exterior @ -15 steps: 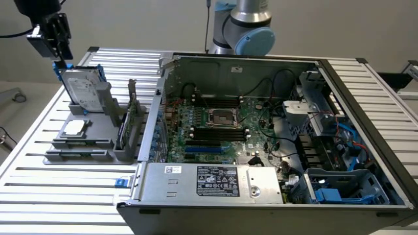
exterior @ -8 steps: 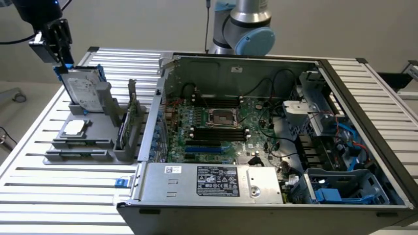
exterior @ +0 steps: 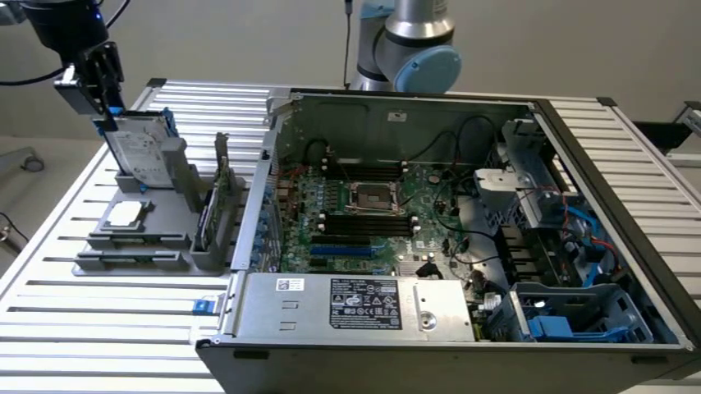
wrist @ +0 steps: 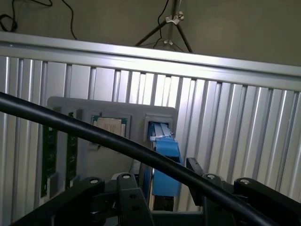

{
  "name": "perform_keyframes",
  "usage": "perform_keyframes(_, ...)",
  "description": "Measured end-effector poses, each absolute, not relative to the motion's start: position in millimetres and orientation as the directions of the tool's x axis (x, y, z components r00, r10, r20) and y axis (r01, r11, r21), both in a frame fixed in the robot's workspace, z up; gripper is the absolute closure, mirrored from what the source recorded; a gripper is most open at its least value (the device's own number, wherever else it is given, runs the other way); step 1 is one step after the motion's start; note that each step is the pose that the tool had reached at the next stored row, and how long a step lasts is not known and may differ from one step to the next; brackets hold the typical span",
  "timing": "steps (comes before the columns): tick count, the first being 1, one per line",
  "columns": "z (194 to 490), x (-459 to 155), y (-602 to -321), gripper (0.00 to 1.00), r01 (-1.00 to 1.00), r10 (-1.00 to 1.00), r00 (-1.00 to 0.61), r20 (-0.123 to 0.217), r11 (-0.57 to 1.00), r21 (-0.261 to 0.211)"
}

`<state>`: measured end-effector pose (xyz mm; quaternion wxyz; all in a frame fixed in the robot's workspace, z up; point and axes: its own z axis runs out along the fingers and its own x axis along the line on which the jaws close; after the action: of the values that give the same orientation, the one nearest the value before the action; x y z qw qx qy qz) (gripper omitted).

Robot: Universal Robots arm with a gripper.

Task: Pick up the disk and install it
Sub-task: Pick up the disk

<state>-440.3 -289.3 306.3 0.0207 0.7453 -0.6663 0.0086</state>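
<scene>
The gripper [exterior: 105, 100] hangs at the exterior view's upper left, right over the top edge of the disk [exterior: 140, 152]; its fingers [wrist: 128, 195] stand wide, one on each side of the disk's blue frame, not clamped on it; the disk stands upright on edge in a slot of the grey holder [exterior: 131, 256], on the table [exterior: 98, 328], to the exterior view's left of the case [exterior: 395, 115]; a chip [exterior: 124, 213] lies flat on the holder just in front of the disk; one card stands between disk and case; the case lies open, board up; a black cable [wrist: 94, 134] crosses the wrist view.
</scene>
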Motion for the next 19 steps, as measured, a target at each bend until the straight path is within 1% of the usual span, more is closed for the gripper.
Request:
perform_keyframes(9, 291, -441, -289, 0.49, -0.994, -0.993, 0.112, 0.041, -0.111, 0.019)
perform_keyframes(19, 285, -442, -285, 0.49, -0.994, -0.992, 0.112, 0.050, -0.111, 0.020)
